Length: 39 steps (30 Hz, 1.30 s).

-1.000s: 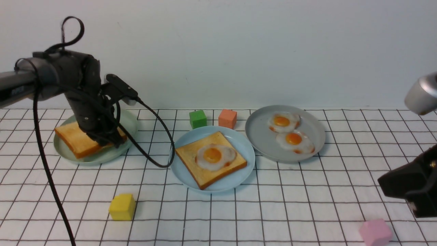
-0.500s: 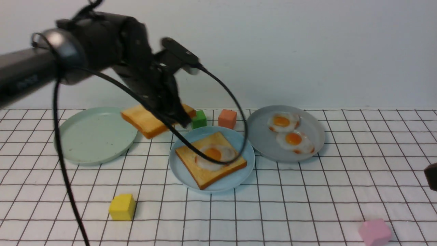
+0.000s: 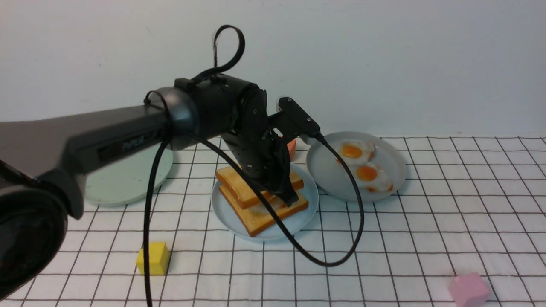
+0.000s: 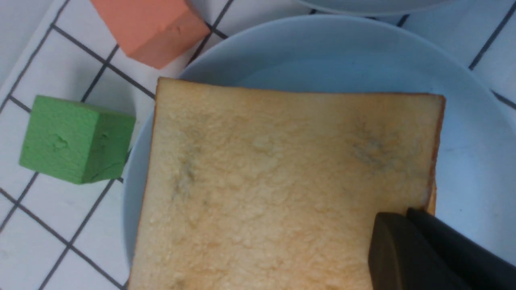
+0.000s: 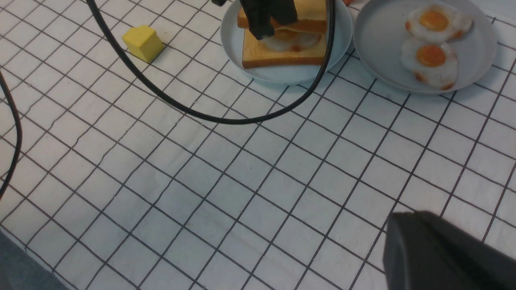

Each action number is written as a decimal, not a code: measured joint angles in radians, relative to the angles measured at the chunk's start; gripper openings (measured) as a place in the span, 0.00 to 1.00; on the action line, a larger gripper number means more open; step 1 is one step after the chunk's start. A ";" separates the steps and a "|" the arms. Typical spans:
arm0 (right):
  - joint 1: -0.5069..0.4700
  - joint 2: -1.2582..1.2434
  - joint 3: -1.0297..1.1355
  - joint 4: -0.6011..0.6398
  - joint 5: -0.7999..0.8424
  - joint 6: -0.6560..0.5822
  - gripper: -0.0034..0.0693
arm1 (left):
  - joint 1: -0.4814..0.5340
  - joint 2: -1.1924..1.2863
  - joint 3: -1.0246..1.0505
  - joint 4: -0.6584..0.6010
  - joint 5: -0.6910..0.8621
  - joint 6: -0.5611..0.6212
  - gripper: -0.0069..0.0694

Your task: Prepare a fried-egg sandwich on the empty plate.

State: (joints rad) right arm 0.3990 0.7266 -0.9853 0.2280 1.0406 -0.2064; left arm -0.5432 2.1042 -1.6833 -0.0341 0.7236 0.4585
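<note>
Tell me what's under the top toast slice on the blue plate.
A fried egg, only its white edge showing, lying on a second toast slice. The top toast slice covers most of the egg.

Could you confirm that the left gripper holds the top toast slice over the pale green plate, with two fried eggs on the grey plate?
Not quite: the front view shows the left gripper holding the top toast slice over the light blue plate, not the pale green plate. The two fried eggs are on the grey plate.
</note>
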 joint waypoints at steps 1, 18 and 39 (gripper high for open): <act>0.000 0.000 0.001 0.000 0.000 0.000 0.08 | 0.000 0.011 0.000 0.000 0.001 0.000 0.07; 0.000 0.000 0.013 -0.007 -0.005 0.006 0.08 | 0.000 0.020 0.000 -0.044 0.026 -0.023 0.45; 0.000 -0.026 0.013 0.001 0.041 0.065 0.11 | 0.000 -0.853 0.148 -0.063 0.258 -0.333 0.07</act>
State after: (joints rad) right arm 0.3990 0.7002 -0.9718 0.2287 1.0818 -0.1419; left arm -0.5432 1.2515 -1.5354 -0.0968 0.9817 0.1252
